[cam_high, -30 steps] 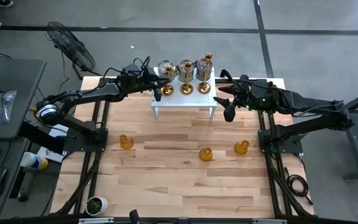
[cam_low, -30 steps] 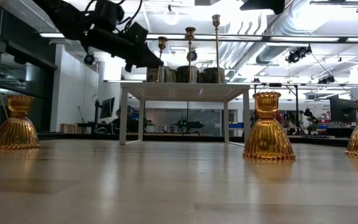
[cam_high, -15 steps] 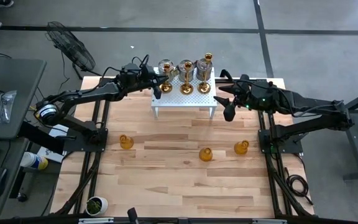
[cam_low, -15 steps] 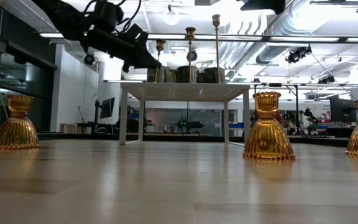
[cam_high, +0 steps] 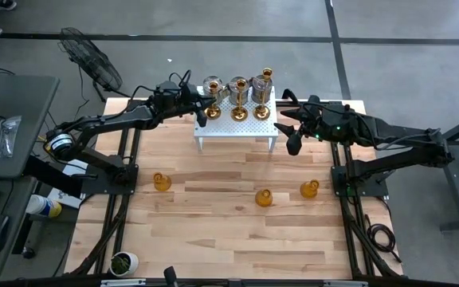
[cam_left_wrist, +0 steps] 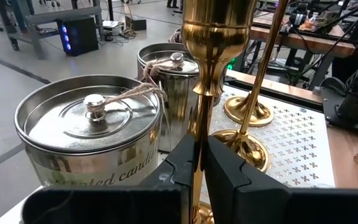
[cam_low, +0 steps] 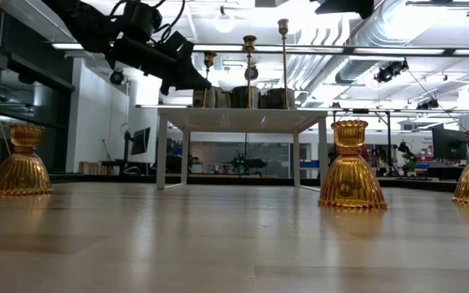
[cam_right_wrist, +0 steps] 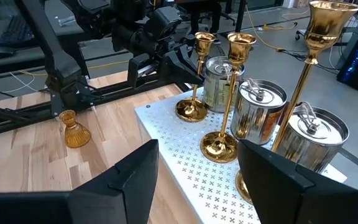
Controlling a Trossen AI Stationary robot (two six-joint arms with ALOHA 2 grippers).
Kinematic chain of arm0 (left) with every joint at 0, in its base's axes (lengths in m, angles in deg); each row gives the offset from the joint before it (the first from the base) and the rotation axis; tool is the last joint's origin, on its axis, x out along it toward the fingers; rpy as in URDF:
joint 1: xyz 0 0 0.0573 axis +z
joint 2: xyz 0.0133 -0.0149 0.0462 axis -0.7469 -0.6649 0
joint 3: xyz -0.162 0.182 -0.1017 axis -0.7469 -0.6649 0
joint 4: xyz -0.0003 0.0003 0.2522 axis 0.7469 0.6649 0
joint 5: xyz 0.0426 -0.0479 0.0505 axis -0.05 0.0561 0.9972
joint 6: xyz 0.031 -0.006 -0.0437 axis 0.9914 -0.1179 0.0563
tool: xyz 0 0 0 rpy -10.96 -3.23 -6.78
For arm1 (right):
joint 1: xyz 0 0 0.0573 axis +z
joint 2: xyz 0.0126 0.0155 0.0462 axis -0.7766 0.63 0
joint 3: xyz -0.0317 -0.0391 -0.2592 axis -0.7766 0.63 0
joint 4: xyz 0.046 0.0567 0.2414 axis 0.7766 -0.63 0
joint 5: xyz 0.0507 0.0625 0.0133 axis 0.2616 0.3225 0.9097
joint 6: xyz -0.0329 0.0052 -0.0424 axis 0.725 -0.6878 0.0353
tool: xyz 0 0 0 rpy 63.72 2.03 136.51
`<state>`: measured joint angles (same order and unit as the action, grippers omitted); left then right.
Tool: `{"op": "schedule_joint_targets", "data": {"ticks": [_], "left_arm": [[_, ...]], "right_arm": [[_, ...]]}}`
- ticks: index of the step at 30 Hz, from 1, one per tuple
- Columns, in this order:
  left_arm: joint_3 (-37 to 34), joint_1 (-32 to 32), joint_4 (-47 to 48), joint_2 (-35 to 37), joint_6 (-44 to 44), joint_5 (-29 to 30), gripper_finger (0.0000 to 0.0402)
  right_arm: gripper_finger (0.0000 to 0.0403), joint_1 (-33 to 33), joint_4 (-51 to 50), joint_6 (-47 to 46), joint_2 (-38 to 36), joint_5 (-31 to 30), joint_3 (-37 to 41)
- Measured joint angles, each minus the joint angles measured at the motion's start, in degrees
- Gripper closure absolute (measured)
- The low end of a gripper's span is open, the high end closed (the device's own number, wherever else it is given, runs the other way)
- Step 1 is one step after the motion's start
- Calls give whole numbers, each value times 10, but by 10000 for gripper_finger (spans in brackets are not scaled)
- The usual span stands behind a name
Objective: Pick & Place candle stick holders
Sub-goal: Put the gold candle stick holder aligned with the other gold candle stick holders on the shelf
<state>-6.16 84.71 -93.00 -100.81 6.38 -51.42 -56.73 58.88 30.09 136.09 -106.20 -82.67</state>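
Note:
A white perforated stand (cam_high: 236, 127) at the table's far middle carries three gold stemmed candle stick holders and three silver lidded tins (cam_left_wrist: 89, 134). My left gripper (cam_left_wrist: 199, 146) reaches in from the left and is shut on the shortest gold holder (cam_high: 213, 116), at the stand's left end. The middle gold holder (cam_right_wrist: 229, 93) and the tall slim one (cam_right_wrist: 309, 74) stand free on their round bases. Three amber glass holders (cam_high: 162, 182) (cam_high: 264, 197) (cam_high: 310, 189) rest on the wood. My right gripper (cam_high: 293, 139) hovers open beside the stand's right end. My left gripper pinches the short gold holder's thin stem (cam_left_wrist: 197, 134) between its two fingers, low on the stem and under the cup. The fingers come nearly level from the table's left side and lie across the stem. The holder stands upright, its round base (cam_right_wrist: 192, 111) on the stand.
A small white pot with a green plant (cam_high: 123, 261) sits at the near left corner. Bare wood lies between the stand and the amber holders and across the near half of the table. The tins crowd the stand's far side, behind the gold holders.

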Motion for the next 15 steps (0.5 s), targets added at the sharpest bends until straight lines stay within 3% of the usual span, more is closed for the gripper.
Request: {"op": "schedule_joint_targets", "data": {"ticks": [11, 15], "left_arm": [[0, 0, 5, 0, 16, 2, 382], [0, 0, 9, 0, 18, 2, 360]], "right_arm": [[192, 0, 0, 0, 0, 0, 0], [192, 0, 0, 0, 0, 0, 0]]}}
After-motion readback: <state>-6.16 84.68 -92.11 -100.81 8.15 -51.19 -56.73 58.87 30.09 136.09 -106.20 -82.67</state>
